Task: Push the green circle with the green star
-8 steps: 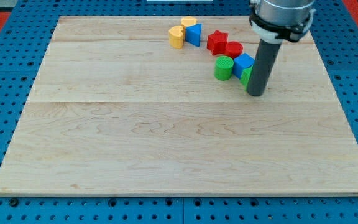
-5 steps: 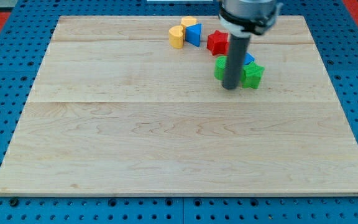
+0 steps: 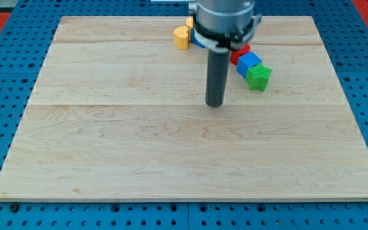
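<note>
The arm descends from the view's top centre, its grey collar tapering to a straight dark rod that stands upright on the wooden board [image 3: 107, 160]. My tip [image 3: 215, 105] rests on bare pale planks, holding nothing, with no block touching it. The green star [image 3: 258, 77] lies to the tip's right and slightly toward the top, well apart, its matte points touching a blue block [image 3: 249, 63]. A red block [image 3: 240, 52] peeks out beside the collar, and a yellow block [image 3: 182, 37] sits at the collar's left. The green circle cannot be seen, possibly hidden behind the rod.
</note>
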`<state>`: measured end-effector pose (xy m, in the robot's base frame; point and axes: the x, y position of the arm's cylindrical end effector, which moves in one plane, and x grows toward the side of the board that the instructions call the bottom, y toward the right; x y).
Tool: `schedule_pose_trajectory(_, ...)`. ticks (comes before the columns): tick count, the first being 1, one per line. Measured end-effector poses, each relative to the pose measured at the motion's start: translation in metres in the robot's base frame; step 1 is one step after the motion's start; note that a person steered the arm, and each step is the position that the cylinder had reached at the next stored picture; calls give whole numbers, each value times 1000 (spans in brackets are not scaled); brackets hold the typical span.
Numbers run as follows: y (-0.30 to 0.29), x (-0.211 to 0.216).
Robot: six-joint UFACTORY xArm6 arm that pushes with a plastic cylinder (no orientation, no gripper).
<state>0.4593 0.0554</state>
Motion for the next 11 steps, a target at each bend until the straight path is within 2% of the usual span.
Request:
schedule_pose_trajectory(1, 65, 24)
schedule_pose_trajectory(2, 122, 22)
schedule_pose_trajectory(4, 148, -35)
schedule_pose_trajectory(5, 119, -71)
schedule_pose_trajectory(6, 57, -98)
schedule_pose_trajectory(7, 46, -97)
schedule_pose_trajectory(9, 44, -50)
schedule_pose_trajectory(11, -16, -136)
